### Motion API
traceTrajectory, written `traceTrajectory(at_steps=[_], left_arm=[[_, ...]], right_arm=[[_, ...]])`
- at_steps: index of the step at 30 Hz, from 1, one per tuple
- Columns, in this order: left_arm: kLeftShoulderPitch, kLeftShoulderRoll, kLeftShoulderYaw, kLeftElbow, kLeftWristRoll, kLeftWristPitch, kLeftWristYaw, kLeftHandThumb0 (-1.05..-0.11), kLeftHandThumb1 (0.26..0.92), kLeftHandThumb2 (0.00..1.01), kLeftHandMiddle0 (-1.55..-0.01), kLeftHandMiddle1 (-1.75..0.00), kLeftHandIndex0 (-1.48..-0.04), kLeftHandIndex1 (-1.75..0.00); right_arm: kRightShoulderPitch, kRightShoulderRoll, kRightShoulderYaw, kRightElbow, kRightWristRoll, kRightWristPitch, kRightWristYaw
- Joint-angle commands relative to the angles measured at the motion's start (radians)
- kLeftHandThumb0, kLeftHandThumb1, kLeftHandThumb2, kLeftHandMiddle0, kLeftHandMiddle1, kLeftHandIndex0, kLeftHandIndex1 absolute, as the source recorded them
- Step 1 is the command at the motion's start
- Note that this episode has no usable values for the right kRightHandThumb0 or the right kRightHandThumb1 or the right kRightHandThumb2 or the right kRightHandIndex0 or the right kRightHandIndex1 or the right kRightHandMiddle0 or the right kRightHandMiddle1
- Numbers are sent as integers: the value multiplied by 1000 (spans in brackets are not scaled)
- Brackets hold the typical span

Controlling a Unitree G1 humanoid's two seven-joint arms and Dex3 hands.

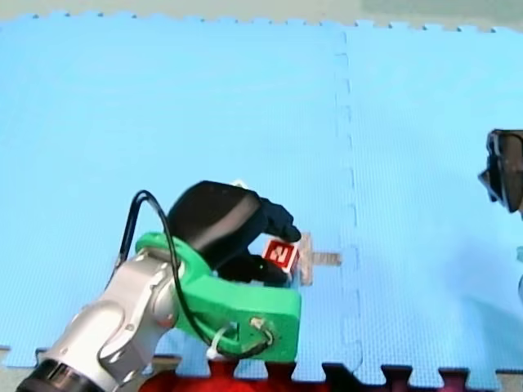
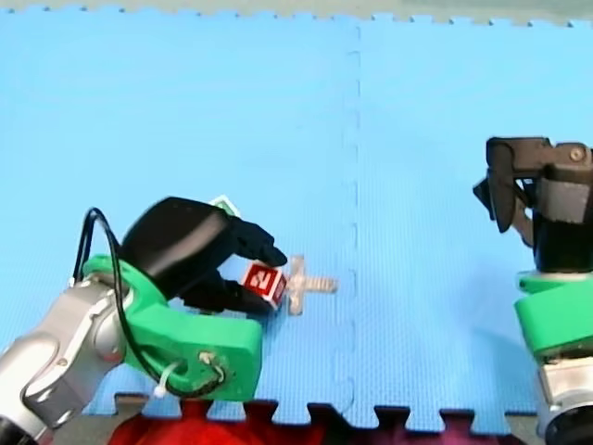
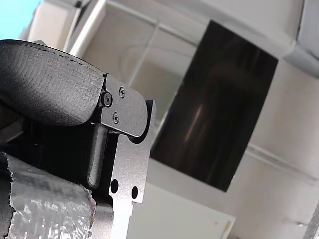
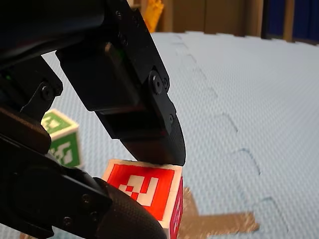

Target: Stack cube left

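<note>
Red cube (image 2: 263, 281) pinched between fingers of left hand (image 2: 199, 250), just left of tape cross (image 2: 306, 284). Resting on blue mat (image 2: 278, 111) or lifted: cannot tell. Green cube (image 4: 59, 137) on mat beyond left hand, further left of cross, apart from red cube. 2 cubes, not stacked. Right hand (image 2: 519, 190) well right of cross, past mat seam (image 2: 356, 185); clenched or released: cannot tell.
</note>
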Motion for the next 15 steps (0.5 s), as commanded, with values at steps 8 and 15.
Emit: traceTrajectory(at_steps=[8, 15], left_arm=[[-78, -23, -13, 61, -4, -9, 6, -512, 768, 0, -949, -1746, -1330, -43], [-116, -56, -42, 118, 7, -21, 20, -504, 752, 0, -951, -1746, -1361, -54]], right_arm=[[-17, 5, -4, 42, 7, -22, 0], [-25, 10, -3, 64, -6, -26, -15]])
